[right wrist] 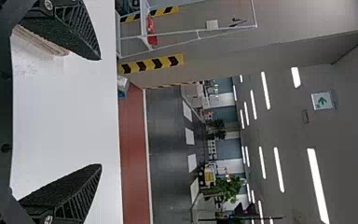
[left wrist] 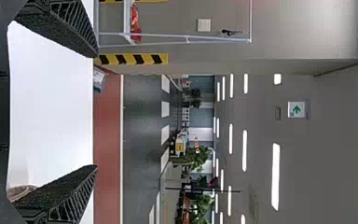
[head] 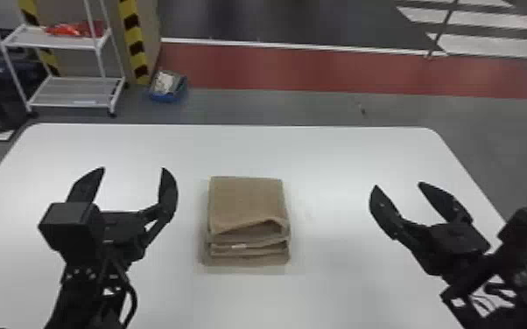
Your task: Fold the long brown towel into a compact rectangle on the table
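Reference: a clock face centred on the towel, twelve at the far edge, six toward the robot. From where I stood, the white table [head: 341, 153] carried the work. The left gripper [head: 133, 169] hung toward nine o'clock and the right gripper [head: 398, 185] toward three, both apart from the cloth, fingers spread wide, nothing between them.

The brown towel [head: 245, 201] lay at the clock's centre, already stacked into a compact rectangle, its layered end facing six. The folding looked essentially complete; the step in hand, I judged, was a final check and clearance, with light dressing if required.

Good practice called for pressing straight down on the raised top fold [head: 265, 227], toward five o'clock, where the cloth gaped. A sideways push risked shearing the stack, and a pinch there risked reopening a layer. The pressure was best spread flat and released vertically. If no dressing was wanted, both grippers needed only to keep outside the stack. The small pale tag [head: 238, 246], at six o'clock, was not to be snagged.
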Robot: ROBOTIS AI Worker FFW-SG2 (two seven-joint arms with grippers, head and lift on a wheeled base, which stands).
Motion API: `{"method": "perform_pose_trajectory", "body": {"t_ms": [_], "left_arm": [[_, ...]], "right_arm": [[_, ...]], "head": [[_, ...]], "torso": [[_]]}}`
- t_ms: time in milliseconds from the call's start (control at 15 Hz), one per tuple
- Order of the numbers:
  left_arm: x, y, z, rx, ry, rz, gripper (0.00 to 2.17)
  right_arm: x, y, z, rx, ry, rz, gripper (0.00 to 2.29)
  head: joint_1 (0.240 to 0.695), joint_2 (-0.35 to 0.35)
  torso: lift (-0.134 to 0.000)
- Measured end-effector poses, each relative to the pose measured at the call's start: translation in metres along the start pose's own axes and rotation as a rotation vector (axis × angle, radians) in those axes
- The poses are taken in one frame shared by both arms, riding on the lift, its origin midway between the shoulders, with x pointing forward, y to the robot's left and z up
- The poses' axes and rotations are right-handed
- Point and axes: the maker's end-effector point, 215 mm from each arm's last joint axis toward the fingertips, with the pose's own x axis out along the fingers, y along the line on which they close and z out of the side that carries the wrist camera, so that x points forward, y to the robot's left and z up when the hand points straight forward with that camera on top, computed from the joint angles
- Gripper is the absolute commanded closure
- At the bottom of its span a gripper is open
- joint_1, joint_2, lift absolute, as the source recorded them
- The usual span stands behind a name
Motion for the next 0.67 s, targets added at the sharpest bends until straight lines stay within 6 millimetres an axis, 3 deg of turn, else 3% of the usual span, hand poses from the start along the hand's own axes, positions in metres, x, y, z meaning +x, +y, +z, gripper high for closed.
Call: {"method": "perform_pose_trajectory", "body": {"t_ms": [667], "left_arm": [[0.0026, 0.0008, 0.0011, -0.004, 0.001, -0.002, 0.04]], "right_arm": [[-0.0015, -0.0008, -0.0001, -0.003, 0.003, -0.026, 0.07]], "head": [[0.695, -0.108]], "torso": [[-0.124]]}}
